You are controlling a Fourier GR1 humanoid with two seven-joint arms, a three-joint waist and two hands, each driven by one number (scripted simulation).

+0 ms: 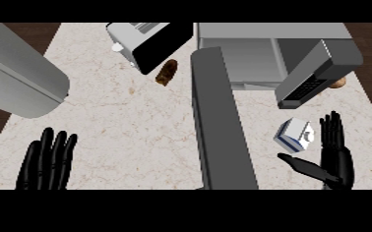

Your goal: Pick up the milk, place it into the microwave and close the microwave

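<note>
A small white and blue milk carton (294,135) stands on the marble counter at the right, in front of the microwave (251,54). The microwave's door (220,123) stands wide open and reaches toward me across the middle of the view, left of the carton. My right hand (333,159) is open, fingers straight and thumb spread, just right of and below the carton, with a narrow gap between them. At the lower left my left hand (47,163) rests open, fingers up, far from the carton.
A toaster (138,42) with a dark panel sits at the back, with a brown bread piece (166,72) in front of it. A grey curved body (29,81) fills the left edge. A grey angled part (316,73) hangs over the microwave's right side.
</note>
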